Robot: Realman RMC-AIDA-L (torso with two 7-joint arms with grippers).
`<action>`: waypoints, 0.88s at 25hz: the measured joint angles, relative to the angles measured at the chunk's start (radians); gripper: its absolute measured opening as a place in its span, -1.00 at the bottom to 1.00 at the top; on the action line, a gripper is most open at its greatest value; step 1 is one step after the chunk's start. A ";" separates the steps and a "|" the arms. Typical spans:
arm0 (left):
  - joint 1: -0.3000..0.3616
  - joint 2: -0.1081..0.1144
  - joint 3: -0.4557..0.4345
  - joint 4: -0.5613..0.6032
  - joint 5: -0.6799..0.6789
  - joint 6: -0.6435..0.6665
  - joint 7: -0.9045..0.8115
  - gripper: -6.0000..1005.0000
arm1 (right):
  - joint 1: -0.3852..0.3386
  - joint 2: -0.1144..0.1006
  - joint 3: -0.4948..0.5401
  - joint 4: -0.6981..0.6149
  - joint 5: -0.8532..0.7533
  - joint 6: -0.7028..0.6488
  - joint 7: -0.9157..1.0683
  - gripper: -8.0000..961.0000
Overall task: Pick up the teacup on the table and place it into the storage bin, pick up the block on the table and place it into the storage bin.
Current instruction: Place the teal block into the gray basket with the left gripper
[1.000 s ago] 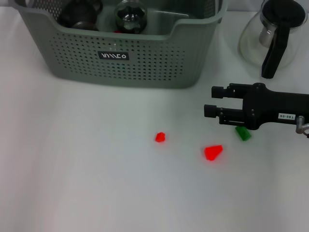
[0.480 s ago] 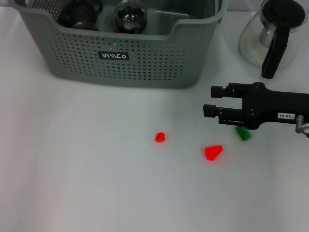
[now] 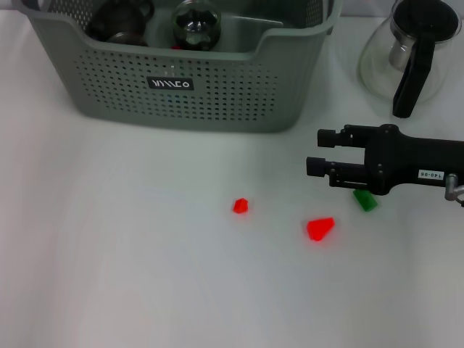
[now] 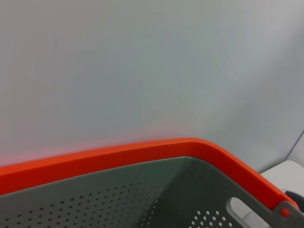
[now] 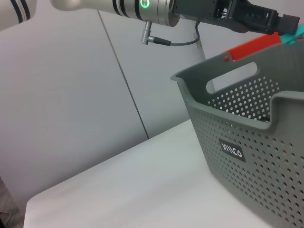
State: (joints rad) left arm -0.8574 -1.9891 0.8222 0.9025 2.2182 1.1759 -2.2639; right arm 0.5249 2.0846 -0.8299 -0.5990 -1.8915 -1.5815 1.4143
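The grey-green storage bin [image 3: 217, 94] stands at the back of the table and also shows in the right wrist view [image 5: 247, 142]. A dark teacup [image 3: 119, 18] and a round glass vessel [image 3: 196, 23] lie inside it. On the table lie a small red block [image 3: 240, 206], a larger red block [image 3: 320, 228] and a green block [image 3: 365, 199]. My right gripper [image 3: 313, 151] is open and empty, held level just behind the green block, pointing left. My left gripper [image 5: 280, 21] shows only in the right wrist view, high at the bin's rim.
A glass pot with a black handle [image 3: 412, 51] stands at the back right, behind my right arm. The bin, with its orange-red handle, fills the lower part of the left wrist view.
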 joint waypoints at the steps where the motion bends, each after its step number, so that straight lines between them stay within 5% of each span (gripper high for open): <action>1: 0.000 0.000 0.000 0.000 0.000 0.000 0.001 -0.38 | 0.000 0.000 0.000 0.000 0.000 0.000 0.000 0.41; 10: 0.001 -0.002 0.002 0.012 0.000 0.009 0.000 -0.44 | 0.001 0.000 0.000 0.000 0.001 -0.002 0.000 0.41; 16: 0.002 -0.003 -0.002 0.013 -0.005 0.014 0.011 0.01 | 0.001 0.000 0.000 -0.002 0.002 -0.003 0.003 0.41; 22: 0.002 -0.003 0.002 0.013 0.000 0.015 0.011 0.25 | 0.005 0.000 0.000 -0.003 0.001 -0.003 0.006 0.41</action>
State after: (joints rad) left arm -0.8550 -1.9918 0.8239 0.9159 2.2185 1.1913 -2.2532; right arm 0.5299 2.0847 -0.8299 -0.6021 -1.8908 -1.5847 1.4206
